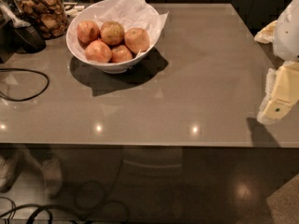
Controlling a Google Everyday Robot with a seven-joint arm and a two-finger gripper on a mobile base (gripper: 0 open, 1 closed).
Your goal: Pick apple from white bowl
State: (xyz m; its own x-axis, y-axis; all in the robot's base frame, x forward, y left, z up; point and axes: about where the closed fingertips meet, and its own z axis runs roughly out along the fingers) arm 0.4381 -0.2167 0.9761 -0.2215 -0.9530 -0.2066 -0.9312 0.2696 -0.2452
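Note:
The white bowl (112, 65) stands at the back left of the grey table, lined with crinkled white paper (135, 6). Several apples lie in it. An orange-red apple (137, 39) with a paler side is on the right, and another large one (98, 51) is at the front left. A dull greenish-yellow speckled apple (112, 32) lies at the back middle. My gripper (276, 104), cream-yellow under a white arm part, hangs at the frame's right edge above the table's right side. It is far from the bowl and nothing shows in it.
A glass jar of brown snacks (44, 13) and a black object (25, 36) stand left of the bowl. A black cable (32, 85) loops on the table's left. The table's front edge (140, 146) runs across the frame. Cables lie on the floor below.

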